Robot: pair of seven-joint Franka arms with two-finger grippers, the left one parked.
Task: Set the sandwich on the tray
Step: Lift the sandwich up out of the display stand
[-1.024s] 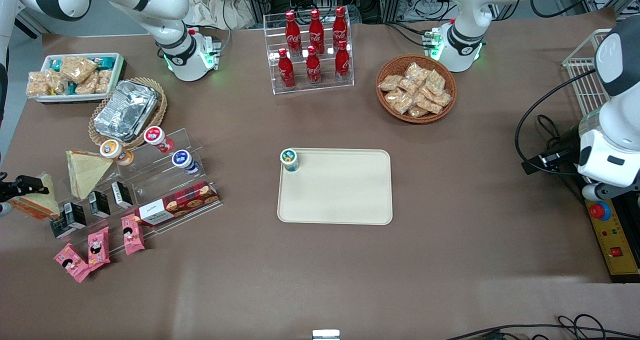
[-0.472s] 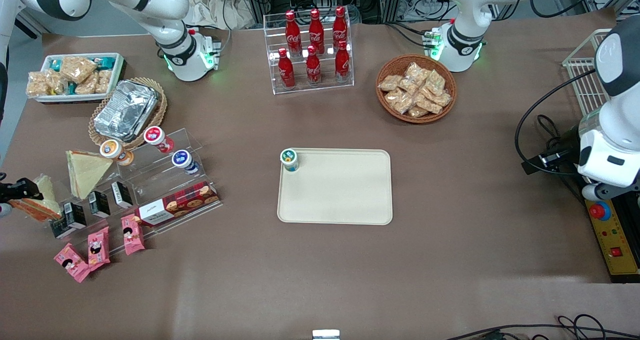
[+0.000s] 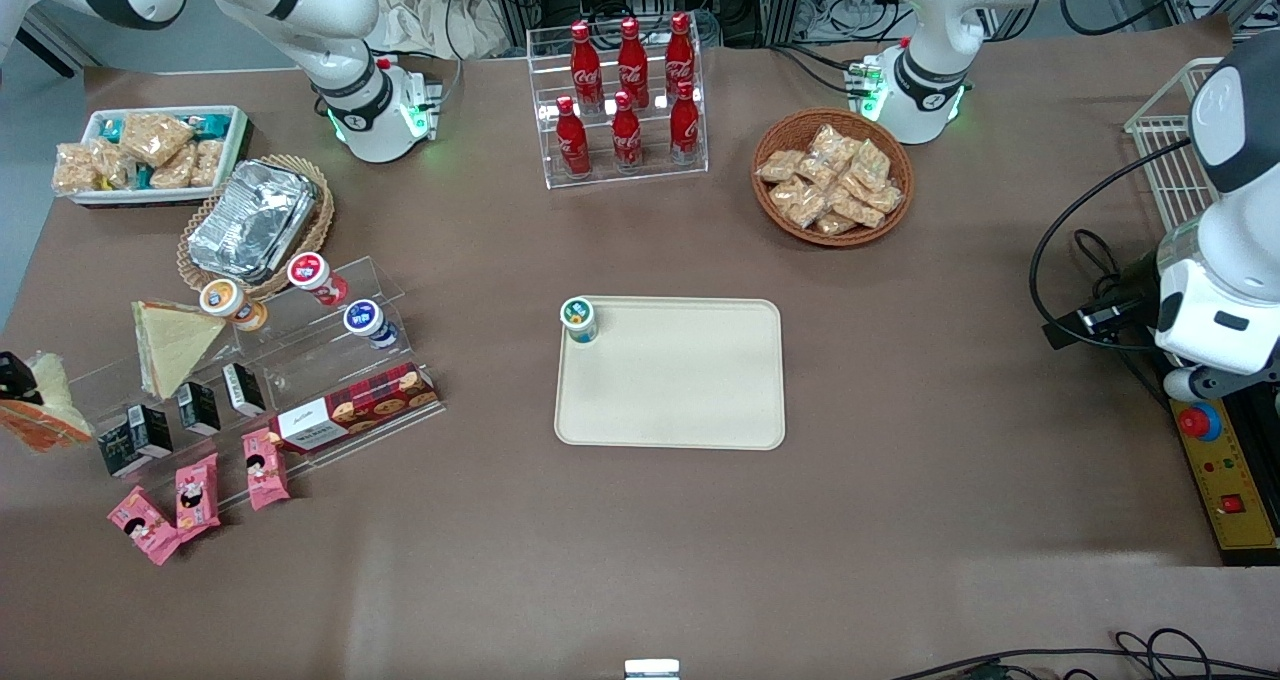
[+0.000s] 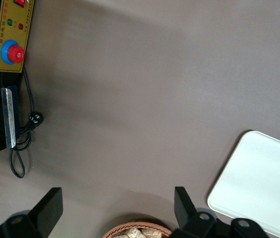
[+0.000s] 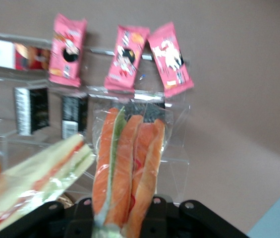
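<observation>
The gripper has its jaws clamped on the wrapped sandwich, holding it above the clear display stand at the working arm's end of the table. The cream tray lies well apart at mid-table, a small lidded cup standing in one corner.

The black gripper clasps an orange-and-green sandwich; the tray is cream-beige, on a brown table, well away from three pink packets.
</observation>
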